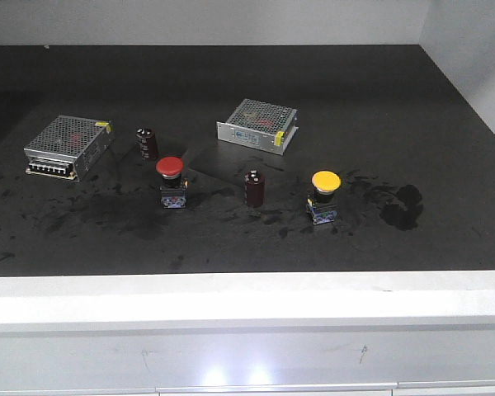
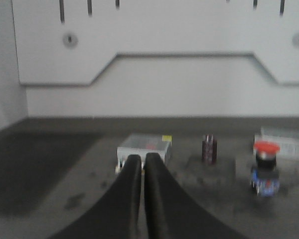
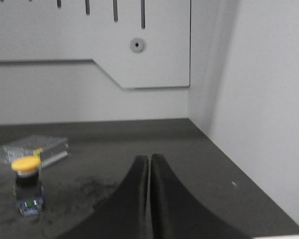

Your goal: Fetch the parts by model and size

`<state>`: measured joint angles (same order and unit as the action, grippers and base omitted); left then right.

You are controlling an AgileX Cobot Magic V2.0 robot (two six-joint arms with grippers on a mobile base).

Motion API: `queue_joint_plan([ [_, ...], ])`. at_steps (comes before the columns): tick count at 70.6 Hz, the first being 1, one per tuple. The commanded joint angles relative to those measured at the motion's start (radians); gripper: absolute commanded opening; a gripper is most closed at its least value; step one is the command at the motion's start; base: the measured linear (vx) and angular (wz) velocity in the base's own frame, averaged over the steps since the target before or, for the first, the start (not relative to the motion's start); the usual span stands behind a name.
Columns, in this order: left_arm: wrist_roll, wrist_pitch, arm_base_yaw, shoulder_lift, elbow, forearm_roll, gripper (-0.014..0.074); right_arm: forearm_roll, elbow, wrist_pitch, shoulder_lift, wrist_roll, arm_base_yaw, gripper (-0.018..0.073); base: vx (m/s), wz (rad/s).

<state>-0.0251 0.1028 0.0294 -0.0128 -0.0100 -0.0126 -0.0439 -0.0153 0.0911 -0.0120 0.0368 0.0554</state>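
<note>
The left pincer [image 2: 142, 162] is closed on nothing; the red-capped switch [image 1: 172, 183] stands upright left of the tabletop's [image 1: 231, 243] middle. A dark capacitor [image 1: 254, 188] separates it from the yellow-capped switch [image 1: 324, 198], which stands nearer the right edge, and the right pincer [image 3: 149, 162] is likewise closed and empty. Both switches look light, rigid and top-heavy, best gripped around the dark body under the cap; no container holds them.

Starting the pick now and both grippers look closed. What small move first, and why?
Likely open the left gripper: it is shut and empty, and the red-capped switch stands upright, untouched, ahead to its right. Shut, it could not straddle the switch. The right gripper is likewise shut, short of the yellow-capped switch.
</note>
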Motion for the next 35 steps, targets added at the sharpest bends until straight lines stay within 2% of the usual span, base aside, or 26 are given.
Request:
queue_joint_plan([
  [1, -0.011, 0.128, 0.002, 0.011, 0.092, 0.003, -0.0007, -0.006, 0.088, 0.107, 0.012, -0.006, 0.008, -0.0010, 0.00, 0.00],
  [12, -0.011, 0.100, 0.002, 0.146, 0.249, 0.068, -0.0007, 0.002, 0.219, 0.128, 0.155, 0.001, 0.008, -0.0010, 0.00, -0.01],
  [23, -0.012, 0.061, -0.036, 0.304, 0.399, 0.071, -0.0007, 0.002, 0.373, 0.104, 0.343, -0.003, 0.007, -0.0010, 0.00, 0.00],
  [35, -0.012, -0.086, -0.090, 0.462, 0.543, 0.069, -0.0007, 0.006, 0.506, 0.030, 0.492, -0.002, -0.049, -0.0010, 0.00, 0.00],
])
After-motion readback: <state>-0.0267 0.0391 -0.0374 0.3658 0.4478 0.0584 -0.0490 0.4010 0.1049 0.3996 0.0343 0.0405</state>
